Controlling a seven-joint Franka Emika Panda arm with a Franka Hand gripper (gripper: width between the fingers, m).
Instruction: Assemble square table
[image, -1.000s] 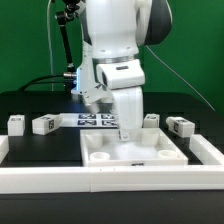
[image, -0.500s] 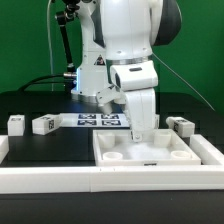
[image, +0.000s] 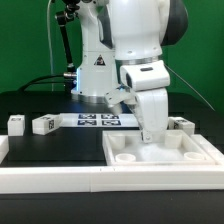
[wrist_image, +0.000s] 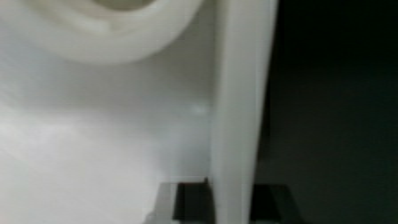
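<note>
So the gripper is down at the far edge of the square tabletop, jaws pinched shut on its thin rim, near the marker board

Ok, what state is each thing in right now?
Gripper: shut on the tabletop's far rim.
Tabletop: flat on the table, holes up, no legs fitted.
First leg: loose at the exterior view's left, unfitted.
Second leg: loose beside the first, unfitted.
Third leg: loose behind the tabletop, exterior view's right.
Marker board: flat on the table.
</note>
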